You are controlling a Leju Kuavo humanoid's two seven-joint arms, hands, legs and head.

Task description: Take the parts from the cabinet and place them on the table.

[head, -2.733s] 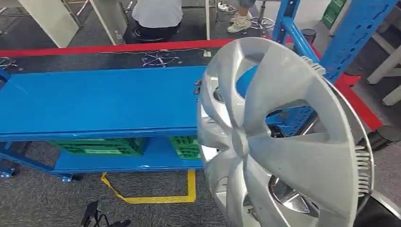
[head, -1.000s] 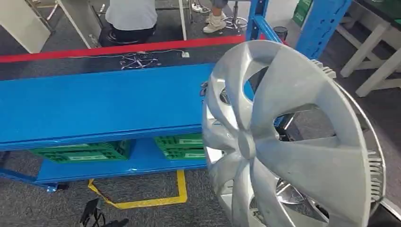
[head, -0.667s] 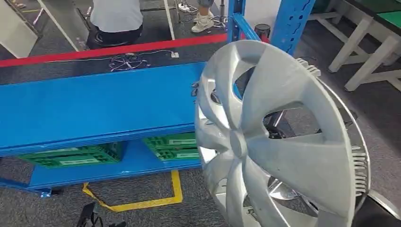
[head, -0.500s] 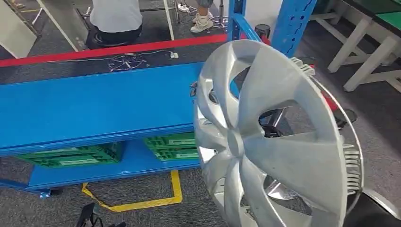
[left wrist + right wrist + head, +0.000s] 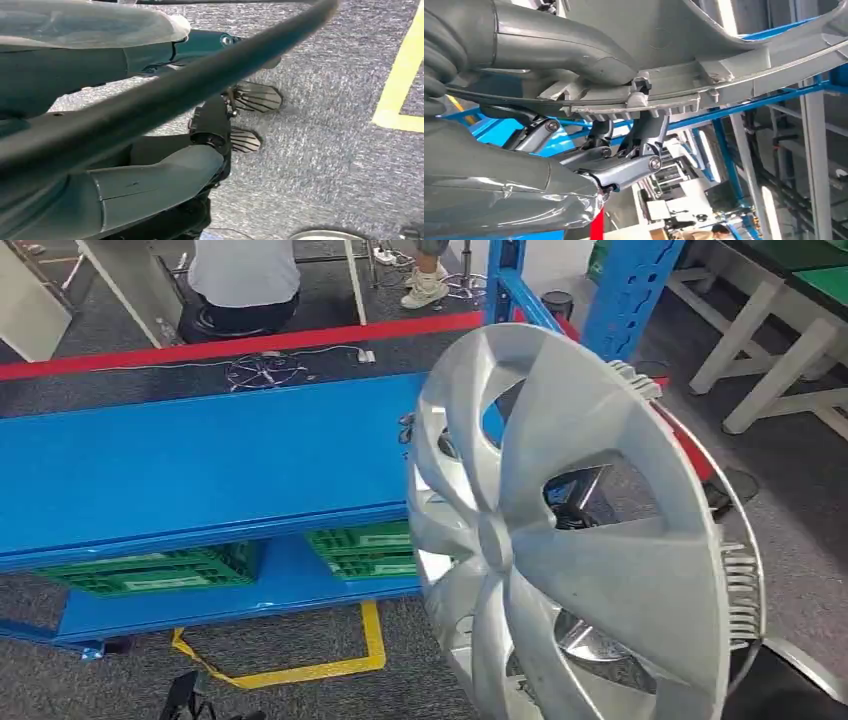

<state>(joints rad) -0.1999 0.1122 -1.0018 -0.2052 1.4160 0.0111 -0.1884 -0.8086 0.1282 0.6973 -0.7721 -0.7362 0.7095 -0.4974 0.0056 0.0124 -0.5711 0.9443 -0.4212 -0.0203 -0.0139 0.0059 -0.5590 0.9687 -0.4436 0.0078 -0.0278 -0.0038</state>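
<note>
A large silver hubcap stands tilted close in front of me, covering the lower right of the head view. In the right wrist view my right hand grips its ribbed rim, thumb on one face and dark fingers on the other. In the left wrist view my left hand is over grey carpet, and a blurred dark bar crosses close to the camera. The blue cabinet shelf lies bare to the left.
Green crates sit on the cabinet's lower shelf, above yellow floor tape. A blue upright rises behind the hubcap. White-legged tables stand at the far right. A person sits beyond the red floor line.
The whole view has swung right: the cabinet slid left and the white tables came in at the right. The hubcap keeps its place in my right hand.
</note>
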